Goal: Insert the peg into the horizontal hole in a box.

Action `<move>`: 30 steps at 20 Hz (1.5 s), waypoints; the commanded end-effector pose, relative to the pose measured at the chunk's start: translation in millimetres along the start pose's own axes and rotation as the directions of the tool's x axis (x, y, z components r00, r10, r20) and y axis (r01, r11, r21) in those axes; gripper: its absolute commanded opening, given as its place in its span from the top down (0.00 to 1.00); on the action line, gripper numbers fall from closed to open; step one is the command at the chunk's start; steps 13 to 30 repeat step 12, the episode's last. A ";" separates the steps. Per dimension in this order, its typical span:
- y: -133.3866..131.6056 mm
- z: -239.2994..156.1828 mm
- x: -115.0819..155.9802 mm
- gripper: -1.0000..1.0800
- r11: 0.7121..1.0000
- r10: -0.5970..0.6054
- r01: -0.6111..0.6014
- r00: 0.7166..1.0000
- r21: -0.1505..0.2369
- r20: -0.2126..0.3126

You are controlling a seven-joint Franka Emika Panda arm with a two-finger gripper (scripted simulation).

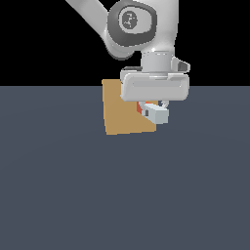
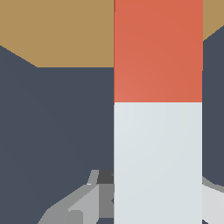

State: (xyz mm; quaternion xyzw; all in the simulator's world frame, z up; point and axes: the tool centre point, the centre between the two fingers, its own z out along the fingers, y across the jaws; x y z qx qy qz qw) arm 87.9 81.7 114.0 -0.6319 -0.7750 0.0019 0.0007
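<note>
One white robot gripper clamped on grey-white end of long square red-orange and grey-white peg, held off dark floor. Red end at plain tan-orange box face; hole hidden.

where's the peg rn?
In the exterior view the peg is held off the floor under the gripper, at the box's right edge, its red-orange half pointing toward the box and its pale end facing out.
</note>
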 end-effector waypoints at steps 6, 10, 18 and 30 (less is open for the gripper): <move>0.8 -3.4 58.0 1.00 1.000 -0.002 0.002 1.000 -0.006 0.000; 2.1 -3.4 68.1 1.00 1.000 -0.002 0.002 1.000 -0.006 0.000; 2.6 -3.4 68.5 1.00 1.000 -0.002 0.002 1.000 -0.006 0.000; 2.6 -3.4 68.5 1.00 1.000 -0.002 0.002 1.000 -0.006 0.000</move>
